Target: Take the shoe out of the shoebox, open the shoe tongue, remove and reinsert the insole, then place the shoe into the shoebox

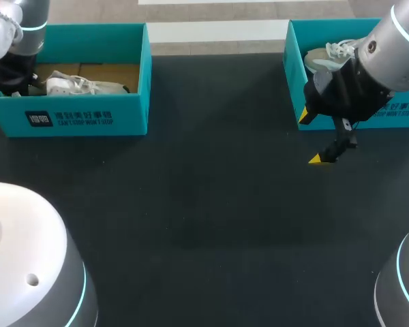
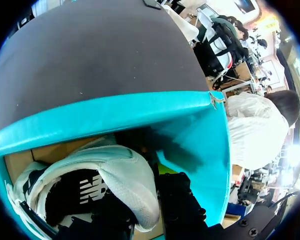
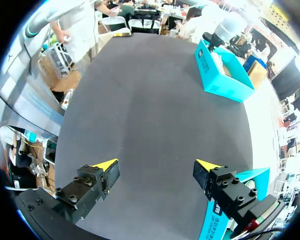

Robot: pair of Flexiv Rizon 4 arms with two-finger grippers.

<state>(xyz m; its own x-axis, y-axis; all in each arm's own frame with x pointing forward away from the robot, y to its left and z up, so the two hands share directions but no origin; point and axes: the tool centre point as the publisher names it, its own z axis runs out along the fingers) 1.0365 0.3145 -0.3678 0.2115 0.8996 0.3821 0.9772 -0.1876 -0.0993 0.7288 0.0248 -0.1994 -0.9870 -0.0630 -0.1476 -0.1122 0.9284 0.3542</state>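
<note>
My left pincer [image 1: 13, 78] is down in the shoebox [image 2: 140, 112] against the shoe [image 2: 115, 175]. I cannot tell its grip, so lifting may snag the wall. My right pincer [image 3: 155, 172] hangs spread.

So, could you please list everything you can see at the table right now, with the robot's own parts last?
table: one, black, under everything.
shoeboxes: two, teal; left shoebox at the far left, right shoebox at the far right.
shoes: two, white and grey; one in the left shoebox, one in the right shoebox.
left arm: one, grey and white, over the left shoebox.
left claw: one, black, down inside the left shoebox beside the shoe.
right arm: one, grey, over the right shoebox.
right claw: one, black with yellow tips, open, above bare table.
</note>
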